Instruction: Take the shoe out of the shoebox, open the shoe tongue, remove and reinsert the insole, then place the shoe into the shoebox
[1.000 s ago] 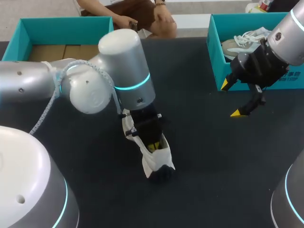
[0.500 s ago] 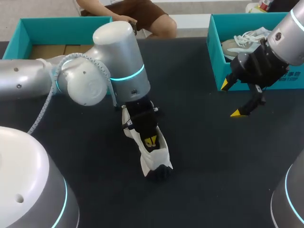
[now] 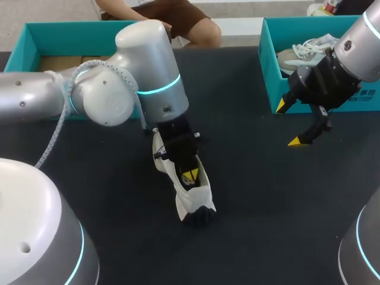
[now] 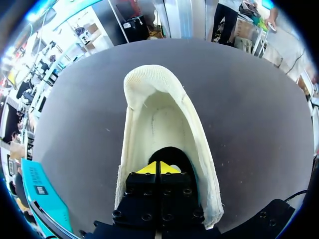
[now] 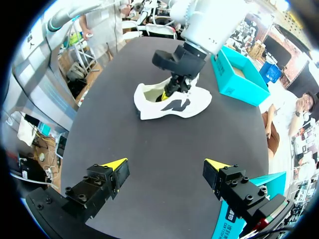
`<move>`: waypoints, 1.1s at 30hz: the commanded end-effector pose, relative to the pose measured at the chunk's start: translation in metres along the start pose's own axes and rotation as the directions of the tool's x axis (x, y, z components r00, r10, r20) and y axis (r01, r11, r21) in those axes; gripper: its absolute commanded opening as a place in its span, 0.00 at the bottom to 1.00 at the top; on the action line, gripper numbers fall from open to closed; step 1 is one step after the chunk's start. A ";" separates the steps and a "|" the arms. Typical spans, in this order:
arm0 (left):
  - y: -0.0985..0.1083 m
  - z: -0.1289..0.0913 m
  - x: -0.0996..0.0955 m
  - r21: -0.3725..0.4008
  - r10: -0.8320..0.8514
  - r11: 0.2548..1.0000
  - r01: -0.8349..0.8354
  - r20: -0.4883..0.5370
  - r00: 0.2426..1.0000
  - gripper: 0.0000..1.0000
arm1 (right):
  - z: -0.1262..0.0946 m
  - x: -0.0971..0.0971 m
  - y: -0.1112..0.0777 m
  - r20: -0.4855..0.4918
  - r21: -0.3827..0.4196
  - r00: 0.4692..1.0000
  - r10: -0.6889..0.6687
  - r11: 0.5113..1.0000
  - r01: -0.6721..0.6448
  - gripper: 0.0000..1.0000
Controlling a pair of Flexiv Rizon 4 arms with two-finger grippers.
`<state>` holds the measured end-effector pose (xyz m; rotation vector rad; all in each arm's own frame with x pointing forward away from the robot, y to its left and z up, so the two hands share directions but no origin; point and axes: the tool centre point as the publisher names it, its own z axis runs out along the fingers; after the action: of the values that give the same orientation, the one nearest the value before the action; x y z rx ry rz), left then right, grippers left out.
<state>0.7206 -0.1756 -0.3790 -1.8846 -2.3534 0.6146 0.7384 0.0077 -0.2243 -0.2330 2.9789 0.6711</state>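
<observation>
**Shoe** (image 3: 191,193): white, one item. It stands on its sole on the table (image 3: 255,202), lower centre of the head view and well apart from both boxes. It is out of the box, so the insole step appears to be in hand.

**Left gripper** (image 3: 190,176): sunk into the shoe's mouth from above. In the left wrist view the left gripper (image 4: 159,168) has its yellow tips pressed together, with the shoe (image 4: 159,124) walls rising on either side and its inner floor ahead. The narrow stance likely suits reaching down to the insole. Whether the tips pinch anything cannot be told.

**Right gripper** (image 3: 288,123): spread wide and holding nothing, hanging over bare table at right, just beside the right box. The right wrist view shows the same wide spread (image 5: 164,167), with the shoe (image 5: 172,102) and the left gripper (image 5: 172,92) well ahead. It is probably parked clear to leave the left arm room.

**Right box** (image 3: 268,71): teal, upper right. A second shoe (image 3: 300,52) with loose laces lies inside.

**Left box** (image 3: 35,29): teal, upper left, with a brown floor showing. It is partly hidden by the left arm.
</observation>
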 end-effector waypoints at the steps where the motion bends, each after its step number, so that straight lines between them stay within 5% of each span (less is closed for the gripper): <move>1: -0.007 -0.013 0.003 0.000 0.007 1.000 -0.007 0.004 1.000 0.00 | 0.001 0.000 0.000 0.001 0.001 1.000 0.000 1.000 0.000 1.00; 18: -0.021 -0.033 -0.002 0.009 0.036 0.999 -0.036 -0.001 0.999 0.00 | 0.001 0.000 0.000 0.001 0.001 1.000 0.000 1.000 0.000 1.00; 33: -0.004 0.013 -0.003 -0.140 0.101 0.984 -0.106 -0.041 0.994 0.00 | 0.001 0.000 0.000 0.001 0.001 1.000 0.000 1.000 0.000 1.00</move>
<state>0.7178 -0.1766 -0.3813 -2.0684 -2.3387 0.4466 0.7384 0.0077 -0.2243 -0.2330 2.9789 0.6711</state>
